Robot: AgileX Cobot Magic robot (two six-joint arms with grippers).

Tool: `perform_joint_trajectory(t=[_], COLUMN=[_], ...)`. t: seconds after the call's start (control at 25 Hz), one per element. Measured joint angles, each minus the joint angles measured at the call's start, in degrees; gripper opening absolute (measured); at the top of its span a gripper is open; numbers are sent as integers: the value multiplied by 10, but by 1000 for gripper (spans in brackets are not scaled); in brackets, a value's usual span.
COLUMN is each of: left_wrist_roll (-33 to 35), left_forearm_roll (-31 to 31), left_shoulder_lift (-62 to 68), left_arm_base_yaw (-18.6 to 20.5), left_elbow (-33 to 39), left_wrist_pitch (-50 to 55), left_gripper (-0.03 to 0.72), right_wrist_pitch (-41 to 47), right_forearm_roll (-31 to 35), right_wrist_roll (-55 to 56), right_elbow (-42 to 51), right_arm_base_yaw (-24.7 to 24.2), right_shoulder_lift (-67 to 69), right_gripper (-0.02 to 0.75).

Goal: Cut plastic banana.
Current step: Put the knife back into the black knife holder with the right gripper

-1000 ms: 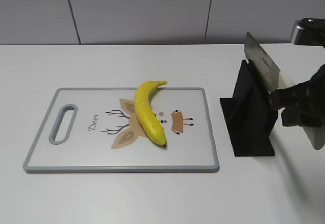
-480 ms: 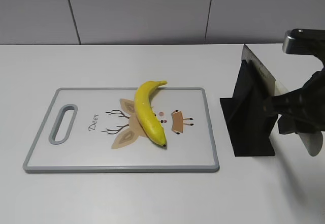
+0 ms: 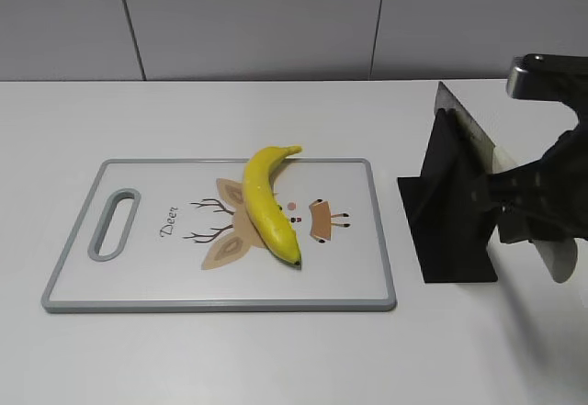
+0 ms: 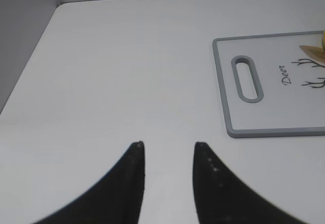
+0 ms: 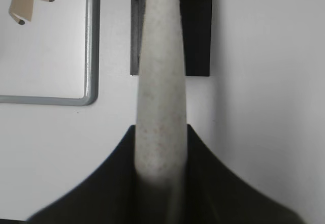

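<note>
The plastic banana (image 3: 266, 205), glossy yellow with a dark tip, lies slanted across the middle of the grey-rimmed cutting board (image 3: 147, 276). My right gripper (image 3: 528, 208) is at the right, shut on the pale speckled handle (image 5: 161, 82) of a knife. The knife's blade (image 3: 464, 118) sits tilted at the black knife stand (image 3: 450, 230), right of the board. My left gripper (image 4: 167, 145) is open and empty over bare table, left of the board's handle end (image 4: 247, 77). The left gripper does not show in the exterior view.
The black stand (image 5: 198, 31) stands just right of the board's right rim (image 5: 91, 46). A grey wall runs along the back of the white table (image 3: 276, 359). A deer picture is printed on the board.
My right gripper has moved down and a little left with the knife, so the blade sits lower against the black stand. The banana and board have not moved.
</note>
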Motion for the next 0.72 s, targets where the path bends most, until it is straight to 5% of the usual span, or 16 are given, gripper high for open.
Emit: perform_joint_trajectory(t=[0.6,0.72], left_wrist_roll=[0,0], left_forearm_roll=[0,0], left_shoulder_lift=[0,0], left_arm_base_yaw=[0,0], left_elbow=[0,0], left_wrist_pitch=[0,0], left_gripper=[246,246], right_wrist_pitch=[-6,3], right_forearm_roll=[0,2], right_wrist_roll=[-1,-2], right_elbow=[-10,-13], right_arm_base_yaw=[0,0], right_shoulder_lift=[44,44], right_gripper=[180,266])
